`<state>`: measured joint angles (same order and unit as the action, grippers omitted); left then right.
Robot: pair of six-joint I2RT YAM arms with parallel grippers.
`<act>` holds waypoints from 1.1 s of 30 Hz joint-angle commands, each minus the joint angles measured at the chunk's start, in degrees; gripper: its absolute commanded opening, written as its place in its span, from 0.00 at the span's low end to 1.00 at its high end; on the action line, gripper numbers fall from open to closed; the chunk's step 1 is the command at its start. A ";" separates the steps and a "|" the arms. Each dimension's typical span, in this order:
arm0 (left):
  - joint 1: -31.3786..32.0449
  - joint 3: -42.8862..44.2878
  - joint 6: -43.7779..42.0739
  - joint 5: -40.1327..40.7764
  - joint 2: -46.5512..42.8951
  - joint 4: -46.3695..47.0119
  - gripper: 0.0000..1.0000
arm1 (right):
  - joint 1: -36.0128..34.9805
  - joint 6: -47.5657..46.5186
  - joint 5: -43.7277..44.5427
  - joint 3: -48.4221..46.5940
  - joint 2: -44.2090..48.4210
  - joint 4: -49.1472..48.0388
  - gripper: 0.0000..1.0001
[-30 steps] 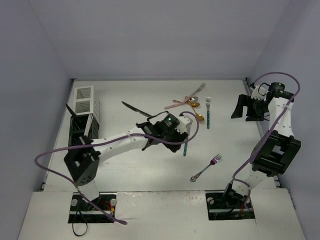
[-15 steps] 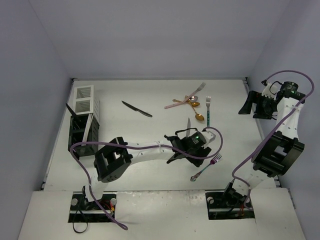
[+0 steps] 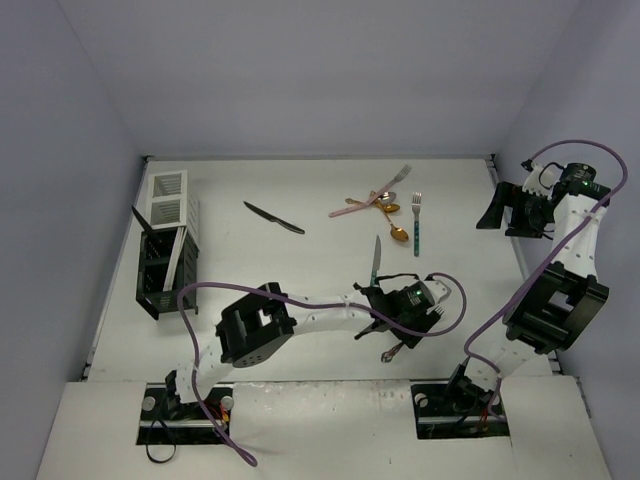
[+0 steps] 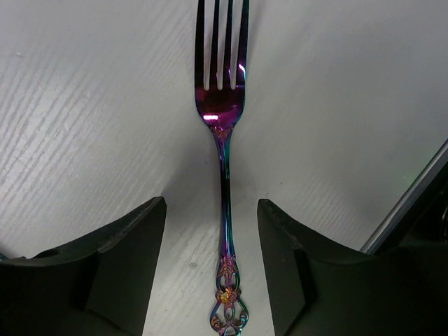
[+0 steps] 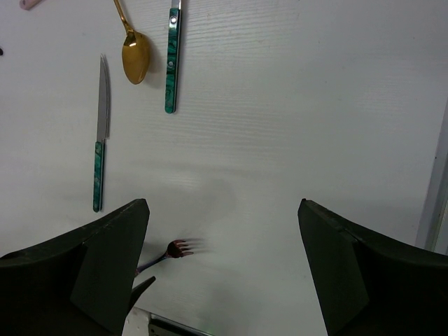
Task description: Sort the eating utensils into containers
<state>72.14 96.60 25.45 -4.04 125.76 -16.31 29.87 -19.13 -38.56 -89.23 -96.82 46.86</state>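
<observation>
Jaws released, we are hanging our left gripper (image 4: 210, 208) over the iridescent fork (image 4: 223, 115), one finger on each side of its handle, neither touching it. The fork is lying flat on the table (image 4: 84, 105) at 5 o'clock from the middle, seen from above. We are holding our right gripper (image 5: 222, 213) raised at the 3 o'clock edge, jaws spread wide around nothing. The teal-handled knife (image 3: 375, 262) is lying at 11 o'clock of the fork; the black caddy (image 3: 160, 272) and white caddy (image 3: 167, 198) are standing at 9 o'clock.
</observation>
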 commanded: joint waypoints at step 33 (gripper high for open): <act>-10.70 -6.34 -9.06 6.82 -22.92 -3.34 0.00 | -13.51 2.20 -4.35 0.11 -0.31 1.96 0.82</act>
<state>64.55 87.75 17.96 5.27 116.47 -22.70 19.73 -18.85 -40.66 -87.70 -97.31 47.81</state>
